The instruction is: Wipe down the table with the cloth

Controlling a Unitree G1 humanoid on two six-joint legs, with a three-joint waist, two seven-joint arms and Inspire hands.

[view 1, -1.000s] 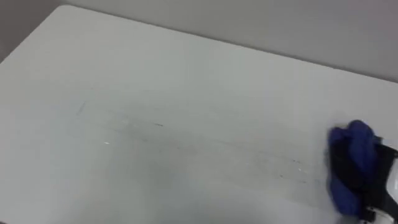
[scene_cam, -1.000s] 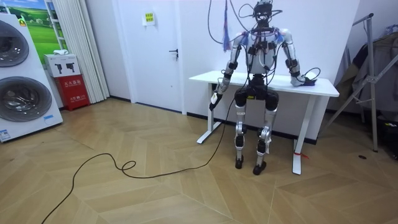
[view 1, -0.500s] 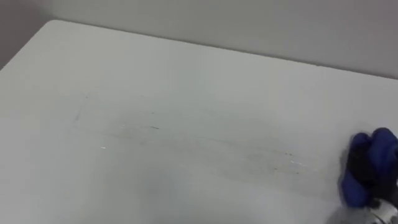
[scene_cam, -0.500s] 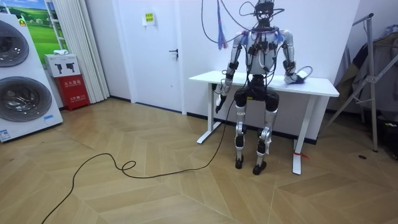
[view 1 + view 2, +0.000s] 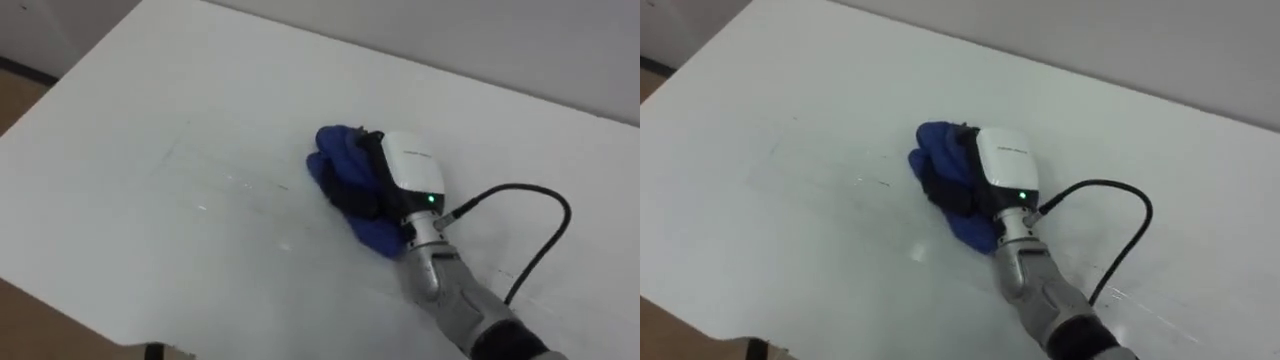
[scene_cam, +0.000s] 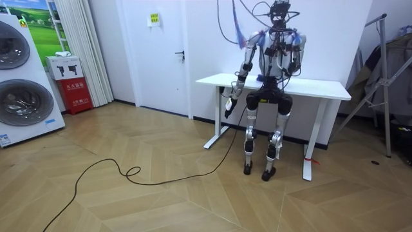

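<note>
While the robot stands close against the front side of the white table (image 5: 150,130), its right hand (image 5: 410,172) rests on the blue cloth (image 5: 338,160). The cloth lies bunched toward the middle of the tabletop, well in from the table's left end and its back edge. The hand's dark fingers (image 5: 355,192) are curled into the folds and clamped on the cloth, with blue fabric showing ahead of them and under the wrist. The left hand (image 6: 227,107) hangs just below the table's edge near its left end, and whether its fingers are apart or together cannot be told.
</note>
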